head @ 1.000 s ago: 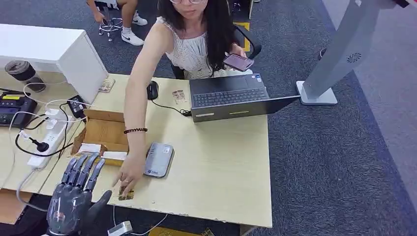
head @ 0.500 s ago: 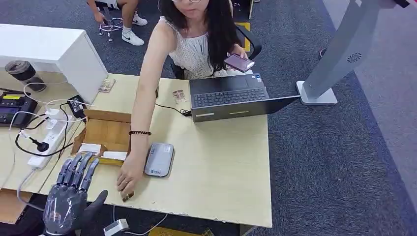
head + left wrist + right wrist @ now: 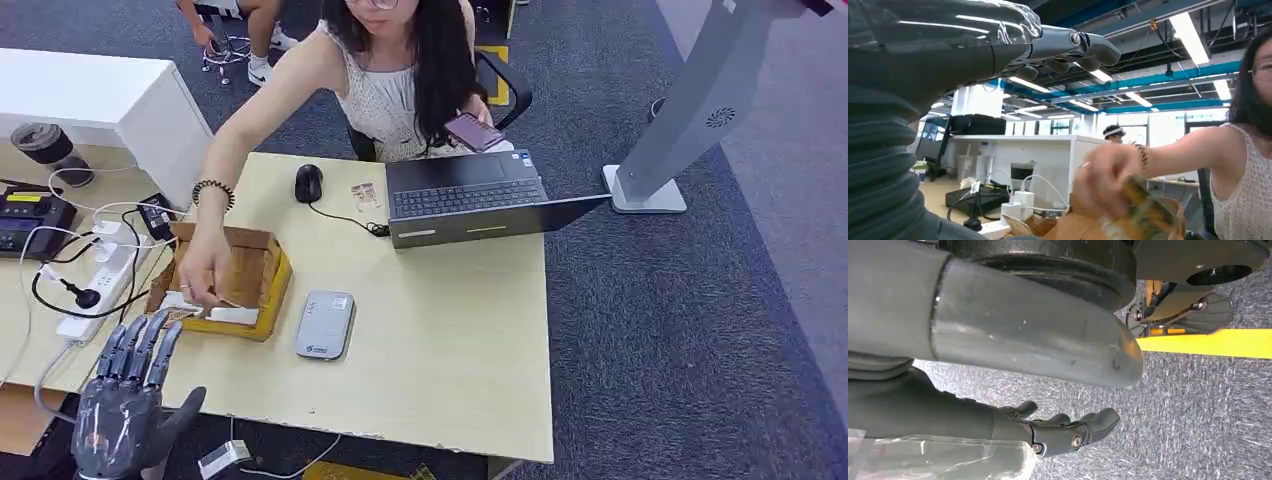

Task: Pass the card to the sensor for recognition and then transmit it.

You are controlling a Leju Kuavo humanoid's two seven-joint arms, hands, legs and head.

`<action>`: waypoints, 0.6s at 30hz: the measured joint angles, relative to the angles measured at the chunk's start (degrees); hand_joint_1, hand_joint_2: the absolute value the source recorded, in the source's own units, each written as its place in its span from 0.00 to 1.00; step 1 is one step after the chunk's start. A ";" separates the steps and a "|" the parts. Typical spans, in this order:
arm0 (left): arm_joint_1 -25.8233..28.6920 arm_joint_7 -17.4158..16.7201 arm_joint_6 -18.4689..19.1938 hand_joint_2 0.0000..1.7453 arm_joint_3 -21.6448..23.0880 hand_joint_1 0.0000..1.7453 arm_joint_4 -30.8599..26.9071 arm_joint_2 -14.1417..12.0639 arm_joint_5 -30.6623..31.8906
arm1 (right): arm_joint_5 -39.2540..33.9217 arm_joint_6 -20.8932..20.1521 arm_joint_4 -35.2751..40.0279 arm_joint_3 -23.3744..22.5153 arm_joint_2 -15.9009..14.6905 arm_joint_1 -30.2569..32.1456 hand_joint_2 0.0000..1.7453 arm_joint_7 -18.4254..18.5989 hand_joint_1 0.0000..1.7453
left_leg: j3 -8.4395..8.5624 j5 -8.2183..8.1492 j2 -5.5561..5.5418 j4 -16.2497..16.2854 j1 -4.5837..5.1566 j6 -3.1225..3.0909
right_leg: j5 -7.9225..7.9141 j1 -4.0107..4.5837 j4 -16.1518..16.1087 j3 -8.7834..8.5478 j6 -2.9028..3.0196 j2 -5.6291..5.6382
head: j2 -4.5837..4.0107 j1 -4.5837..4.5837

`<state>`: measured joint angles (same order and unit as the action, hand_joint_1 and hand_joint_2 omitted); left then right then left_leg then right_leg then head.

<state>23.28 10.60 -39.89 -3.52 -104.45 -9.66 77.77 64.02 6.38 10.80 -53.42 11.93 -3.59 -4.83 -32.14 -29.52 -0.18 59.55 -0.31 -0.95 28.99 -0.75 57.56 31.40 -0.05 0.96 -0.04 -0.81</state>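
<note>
On the left of the tabletop [image 3: 450,330] lie a white power strip [image 3: 95,285] with tangled cables and a black device [image 3: 30,222] at the far edge. The left hand [image 3: 125,405] hovers at the near left corner, its fingers [image 3: 140,345] straight, slightly apart and holding nothing; it has shifted a little to the left since a second ago. Just beyond them sits the open cardboard box [image 3: 225,280], and a person's hand [image 3: 205,268] now reaches into it, having left the near tabletop edge, where it pressed on the card a second ago. In the left wrist view that hand seems to hold a blurred greenish card [image 3: 1143,217], though I cannot be sure. Right of the box lies the grey sensor [image 3: 325,325]; farther off are a mouse [image 3: 308,183] and an open laptop [image 3: 470,198]. The right hand [image 3: 1068,432] hangs over grey carpet, fingers open and nearly straight, empty.
</note>
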 joint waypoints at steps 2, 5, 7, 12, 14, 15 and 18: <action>-0.01 0.00 0.00 1.00 -0.02 0.00 0.00 0.07 0.00 | 0.04 0.00 0.00 0.00 0.00 0.00 0.00 -0.04 0.00 | 0.00 0.00 0.00 0.00 0.00 0.00 | 0.00 0.00 0.00 0.00 0.00 0.00 | 0.00 0.00; -0.01 0.00 0.00 1.00 -0.04 0.00 0.00 0.26 0.07 | 0.11 0.00 0.00 0.00 0.00 0.00 0.00 -0.02 0.00 | 0.00 0.00 0.00 0.00 0.00 0.00 | 0.00 0.00 0.00 0.00 0.00 0.00 | 0.00 0.00; -0.06 -0.48 0.00 1.00 -0.17 0.00 0.07 0.31 0.06 | 0.13 0.02 0.00 0.00 0.00 0.00 0.00 -0.02 0.00 | 0.00 0.00 0.00 0.00 0.00 0.00 | 0.00 0.00 0.00 0.00 0.00 0.00 | 0.00 0.00; -0.09 -1.25 0.00 1.00 -1.12 0.00 0.94 0.42 -0.22 | 0.22 0.04 0.00 0.00 0.00 0.00 0.00 0.00 0.00 | 0.01 0.00 0.00 0.00 0.00 0.00 | 0.00 0.00 0.00 0.00 0.00 0.00 | 0.00 0.02; -0.10 -1.25 0.00 1.00 -1.31 0.00 1.14 0.44 -0.28 | 0.46 0.04 0.00 0.00 0.00 0.00 0.00 0.00 0.00 | 0.00 0.00 0.00 0.00 0.00 0.00 | 0.00 0.00 0.00 0.00 0.00 0.00 | 0.00 0.00; -0.09 -1.27 0.00 1.00 -1.38 0.00 1.24 0.44 -0.35 | 0.76 0.04 0.00 0.00 0.00 0.00 0.00 0.09 0.00 | 0.01 0.00 0.00 0.00 0.00 0.00 | 0.00 0.00 0.00 0.00 0.00 0.00 | 0.00 0.02; -0.06 -1.31 0.00 1.00 -1.49 0.00 1.53 0.46 -0.48 | 0.94 0.04 0.00 0.00 0.00 0.00 0.00 0.22 0.00 | 0.01 0.00 0.00 0.00 0.00 0.00 | 0.00 0.00 0.00 0.00 0.00 0.00 | 0.00 0.02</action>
<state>23.22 9.29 -39.89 -5.01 -102.93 -9.20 77.29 64.96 6.43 10.80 -53.42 11.93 -3.59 -4.61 -32.14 -29.52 -0.18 59.55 -0.31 -0.95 28.99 -0.74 57.56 31.40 -0.05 0.96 -0.04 -0.79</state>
